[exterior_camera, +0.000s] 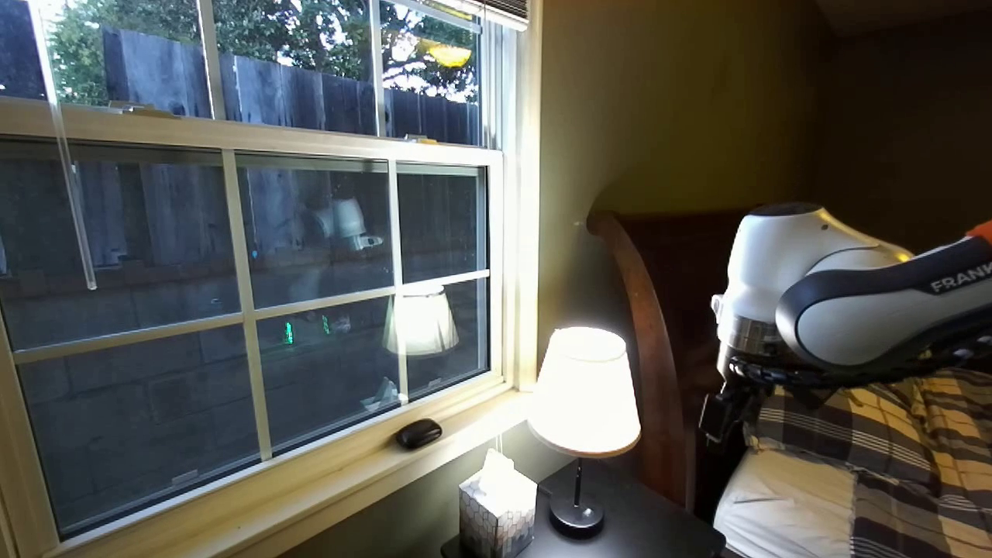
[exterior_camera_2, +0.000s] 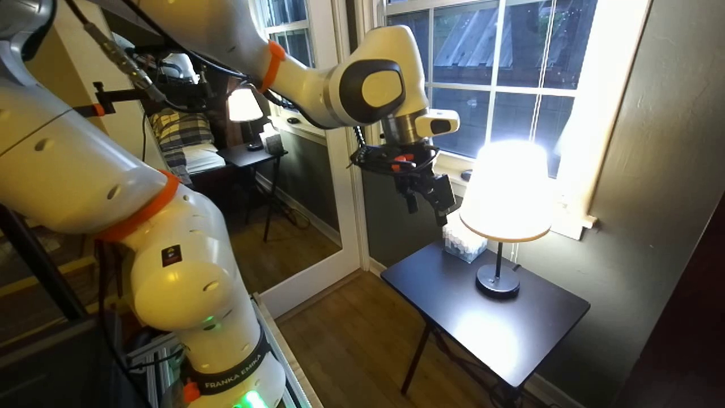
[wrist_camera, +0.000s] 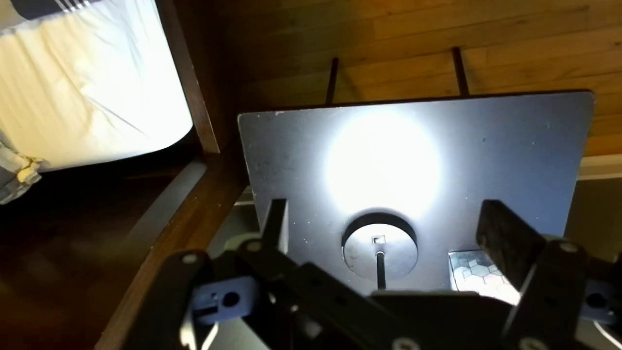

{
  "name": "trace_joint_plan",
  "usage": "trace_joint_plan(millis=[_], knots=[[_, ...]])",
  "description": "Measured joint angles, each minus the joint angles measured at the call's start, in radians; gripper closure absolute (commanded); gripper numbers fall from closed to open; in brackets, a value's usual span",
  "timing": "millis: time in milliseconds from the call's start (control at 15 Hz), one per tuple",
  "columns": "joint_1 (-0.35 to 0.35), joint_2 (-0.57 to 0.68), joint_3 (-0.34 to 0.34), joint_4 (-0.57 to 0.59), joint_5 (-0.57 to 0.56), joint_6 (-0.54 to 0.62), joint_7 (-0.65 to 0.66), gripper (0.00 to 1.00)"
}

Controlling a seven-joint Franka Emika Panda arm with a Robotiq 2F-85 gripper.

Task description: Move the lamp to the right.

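Working the arm (exterior_camera_2: 187, 272) from a distance, I am hovering the gripper (wrist_camera: 386, 216) near the lit lamp (exterior_camera_2: 504, 215), the jaws standing wide apart. The lamp is standing upright on a dark table (exterior_camera_2: 416, 280), its shade (exterior_camera: 587, 391) glowing, its round base (wrist_camera: 362, 255) appearing between the fingers (wrist_camera: 505, 238) in the wrist view. A tissue box (exterior_camera_2: 465, 245) is sitting near the base. In an exterior view, a black mouse-shaped object (exterior_camera: 418, 433) is resting on the windowsill (exterior_camera: 349, 474) and a plaid-covered bed (exterior_camera: 899, 465) is standing past the table.
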Motion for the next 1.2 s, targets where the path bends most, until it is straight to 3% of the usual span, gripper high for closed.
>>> trace_joint_plan(millis=[400,600,800,1200], knots=[[-0.012,0.161,0.065,-0.077,0.030,0.374,0.297,0.00],[-0.065,0.255,0.139,-0.078,0.011,0.545,0.488,0.00],[-0.210,0.325,0.260,-0.077,-0.124,0.660,0.708,0.00],[-0.558,0.316,0.536,-0.070,-0.502,0.664,1.134,0.00]])
